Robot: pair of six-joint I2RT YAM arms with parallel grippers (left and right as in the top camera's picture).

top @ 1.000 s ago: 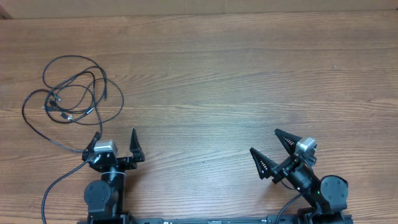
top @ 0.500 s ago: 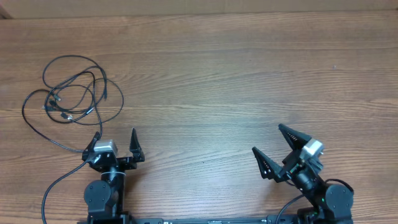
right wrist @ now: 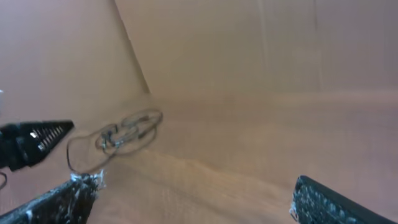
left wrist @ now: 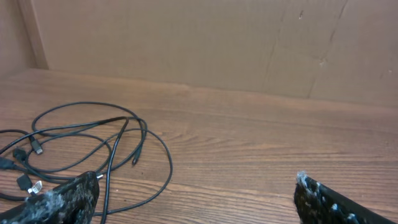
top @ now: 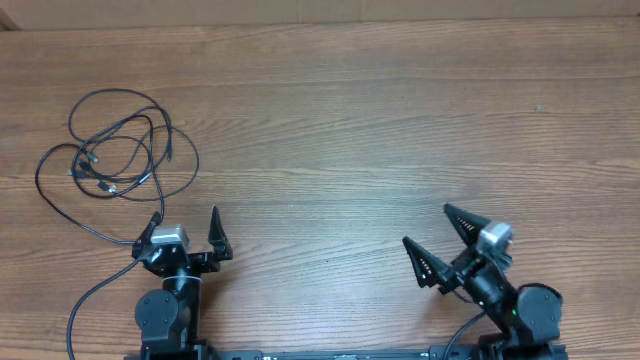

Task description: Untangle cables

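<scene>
Both grippers are hovering well above the wooden table point(top: 380, 120) at its near edge. The left gripper point(top: 186, 213) is pointing straight ahead, fingers spread wide, holding nothing. The right gripper point(top: 425, 225) is angling toward the left, likewise gaping and empty. The cables point(top: 115, 150) are lying in a loose tangle on the table's left side, just ahead of the left gripper, one strand trailing back beside it.

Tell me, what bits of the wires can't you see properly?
- Overhead: the cables are too small to tell which cord crosses over which.
- Left wrist: the cables are cut off by the left edge of the picture.
- Right wrist: the whole picture is blurred, so the cables are just a smudge.
</scene>
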